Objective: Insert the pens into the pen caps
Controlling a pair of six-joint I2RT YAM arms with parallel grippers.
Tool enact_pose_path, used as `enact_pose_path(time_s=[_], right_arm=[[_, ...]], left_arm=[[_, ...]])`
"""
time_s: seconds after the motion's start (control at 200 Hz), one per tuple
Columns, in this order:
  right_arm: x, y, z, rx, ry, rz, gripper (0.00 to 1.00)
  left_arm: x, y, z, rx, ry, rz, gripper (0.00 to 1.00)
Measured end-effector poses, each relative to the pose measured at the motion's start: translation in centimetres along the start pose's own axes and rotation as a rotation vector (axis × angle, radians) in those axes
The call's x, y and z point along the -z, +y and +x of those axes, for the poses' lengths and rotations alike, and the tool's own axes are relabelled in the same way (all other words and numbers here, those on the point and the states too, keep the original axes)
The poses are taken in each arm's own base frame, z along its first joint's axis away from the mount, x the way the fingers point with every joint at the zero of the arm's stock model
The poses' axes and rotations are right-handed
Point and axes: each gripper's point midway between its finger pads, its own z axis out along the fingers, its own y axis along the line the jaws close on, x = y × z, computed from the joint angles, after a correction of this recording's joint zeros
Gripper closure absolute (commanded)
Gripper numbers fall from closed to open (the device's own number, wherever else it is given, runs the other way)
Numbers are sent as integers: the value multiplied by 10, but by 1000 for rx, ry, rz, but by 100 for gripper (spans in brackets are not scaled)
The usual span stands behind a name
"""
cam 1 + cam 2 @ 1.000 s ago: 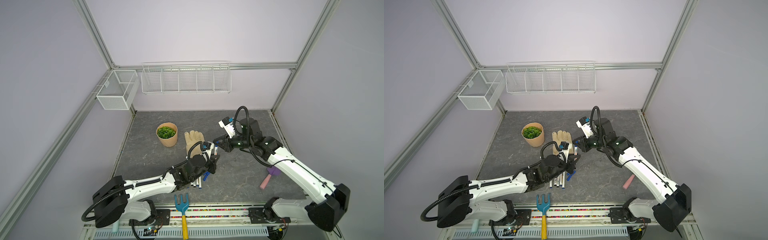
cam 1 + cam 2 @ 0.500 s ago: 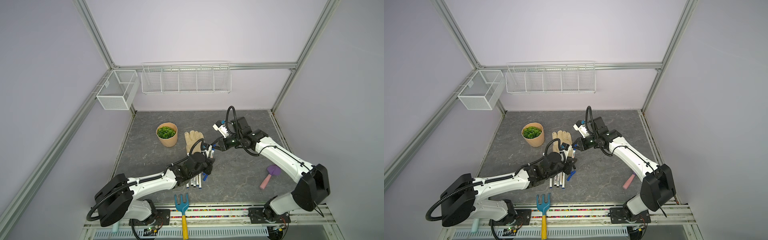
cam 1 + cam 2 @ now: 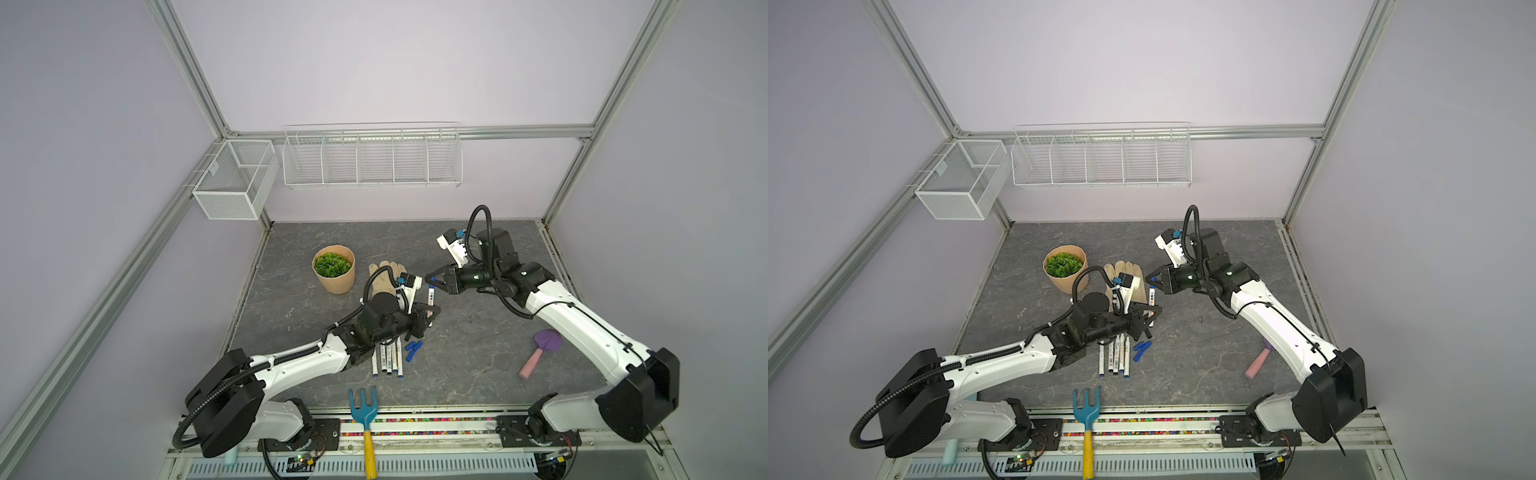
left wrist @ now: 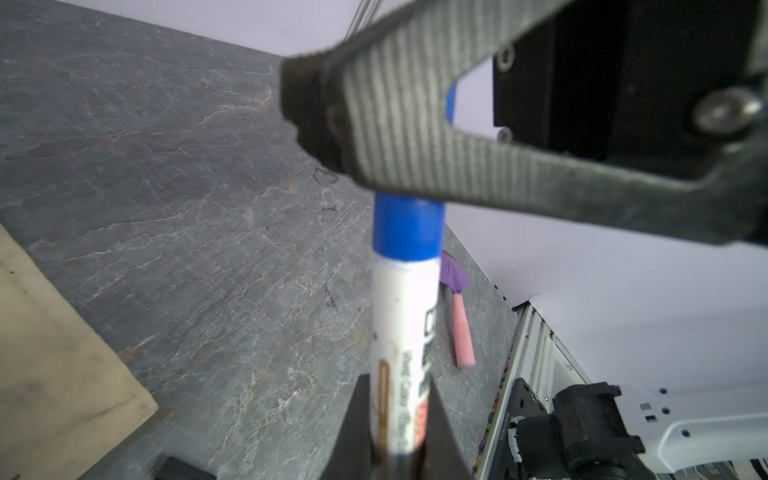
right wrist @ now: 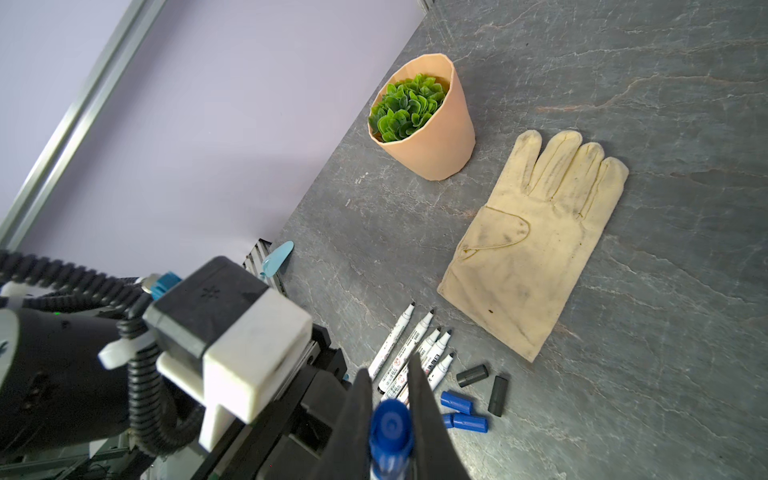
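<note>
— What has changed for you since half a second ago?
— Your right arm [image 3: 573, 320] has drawn its elbow back out to the right; then it lay stretched toward the middle. The two grippers meet at much the same spot as before, just right of the glove [image 5: 536, 257] in both top views.

— And your right gripper [image 3: 430, 281]?
— Nearly closed, pinching a blue cap [image 5: 390, 428] from both sides. In the left wrist view that cap sits on the far end of the pen [image 4: 403, 324], its rim against the white barrel.

— The left gripper [image 3: 428, 316]?
— Narrow too, clamped on the other end of the same pen's barrel. You hold the pen in the air, clear of the table [image 3: 478, 353].

— Where is the rest?
— Five other pens [image 5: 415, 349] lie side by side, uncapped, partly under your left forearm. Beside them are the loose caps [image 5: 455, 402]: blue ones in a cluster, two black next to them, near the glove's cuff.
</note>
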Motion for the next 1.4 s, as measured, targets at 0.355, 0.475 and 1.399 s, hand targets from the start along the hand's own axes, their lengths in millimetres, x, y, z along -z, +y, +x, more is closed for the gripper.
enact_pose_path(time_s=[0.355,0.475,1.399], right_arm=[[68,-14,-17,-129,-225,143,4],[78,-29,-19,-145,-261,256,1],[91,-63,0,-125,-236,463,2]], left_arm=[[15,60,-15,165,-119,-180,100],[17,104,-7,219,-85,-305,100],[-93,174,50,353,227,-425,86]])
